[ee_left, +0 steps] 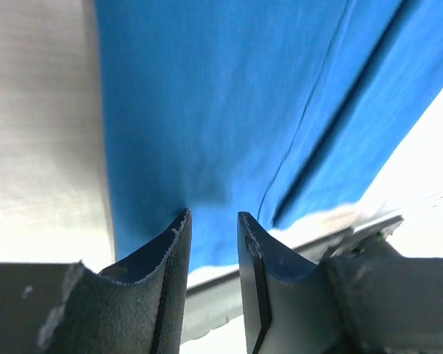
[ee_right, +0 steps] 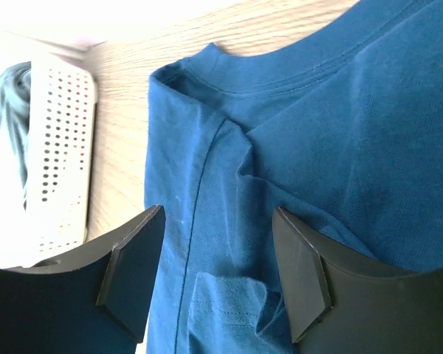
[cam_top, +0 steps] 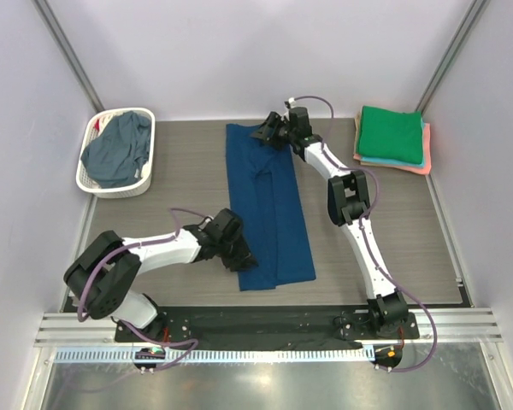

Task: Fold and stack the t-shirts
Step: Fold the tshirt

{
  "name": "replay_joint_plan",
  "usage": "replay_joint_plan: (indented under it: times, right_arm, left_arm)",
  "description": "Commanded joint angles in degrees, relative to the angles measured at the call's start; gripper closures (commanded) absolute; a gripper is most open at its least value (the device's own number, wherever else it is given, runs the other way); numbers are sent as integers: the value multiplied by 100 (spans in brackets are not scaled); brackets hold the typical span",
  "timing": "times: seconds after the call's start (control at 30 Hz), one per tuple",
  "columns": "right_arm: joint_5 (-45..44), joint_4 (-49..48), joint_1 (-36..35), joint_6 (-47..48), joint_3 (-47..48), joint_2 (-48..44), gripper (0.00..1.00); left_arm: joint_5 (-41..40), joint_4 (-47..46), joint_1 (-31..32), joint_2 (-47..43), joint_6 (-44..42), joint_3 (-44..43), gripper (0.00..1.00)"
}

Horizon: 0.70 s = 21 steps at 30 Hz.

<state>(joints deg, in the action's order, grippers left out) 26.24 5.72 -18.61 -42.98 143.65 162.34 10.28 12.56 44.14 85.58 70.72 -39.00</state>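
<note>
Top external view: at ten o'clock, the white slotted basket (cam_top: 111, 190) holds a crumpled slate grey-blue t-shirt (cam_top: 118, 147). On the middle of the surface (cam_top: 188, 171), the dark blue t-shirt (cam_top: 269, 209) lies as a long strip from twelve to six. The left tool (cam_top: 244, 256) is at its seven o'clock corner, jaws narrowly parted. The right tool (cam_top: 269, 132) is spread wide over the collar at twelve. At two o'clock, a green t-shirt (cam_top: 392, 135) tops the folded stack.

Lab cell: white walls (cam_top: 239, 51), aluminium rail (cam_top: 462, 325)
</note>
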Motion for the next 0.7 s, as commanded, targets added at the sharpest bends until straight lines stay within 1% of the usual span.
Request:
replay_joint_plan:
  times: [0.0,0.07,0.1,0.13,0.17,0.2,0.23,0.3,0.33,0.37,0.47,0.53,0.57,0.63,0.67]
  right_arm:
    - [285,-185,-134,35,-39,368,34]
    - [111,-194,-108,211,-240,237,34]
    - [-221,-202,-108,272,-572,-25,34]
    - [-390,-229,-55,360,-741,-158,34]
    - [-600,-229,-11,369,-899,-307,34]
    - [-1046,-237,6,369,-1188,-448,34]
    - [-1233,-229,50,352,-1312,-710,34]
    - [-1734,-124,129,308,-1567,-958,34]
    - [-2197,-106,138,282,-1830,-1220,34]
    - [-2306,-201,147,255,-1971,-1310,34]
    - [-2526,-63,156,159,-2157,-1433,35]
    - [-2475,-306,156,62,-2403,-1477,35]
    - [-2161,-464,147,105,-2386,-1399,35]
    - [-1852,-448,156,246,-2044,-1258,34]
    - [-1502,-457,147,273,-1913,-1205,34]
  left_arm:
    - [-78,571,200,-217,206,-300,67]
    - [-359,1107,270,-305,4,-519,67]
    - [-474,1265,297,-357,-66,-677,67]
    - [-710,1606,323,-541,-119,-757,67]
    - [-869,1757,393,-629,-241,-801,67]
    - [-983,1916,428,-743,-286,-871,67]
    - [-1158,2178,455,-849,-348,-889,66]
    - [-1423,2382,473,-1113,-471,-898,66]
    - [-1502,2548,473,-1192,-497,-872,66]
    - [-1581,2646,464,-1349,-515,-855,66]
    - [-1810,2866,473,-1579,-498,-750,66]
    - [-1855,2954,481,-1816,-428,-705,66]
    - [-1855,2963,481,-1886,-410,-670,66]
    - [-1915,3007,499,-2133,-357,-617,66]
    - [-1942,3024,525,-2220,-340,-609,66]
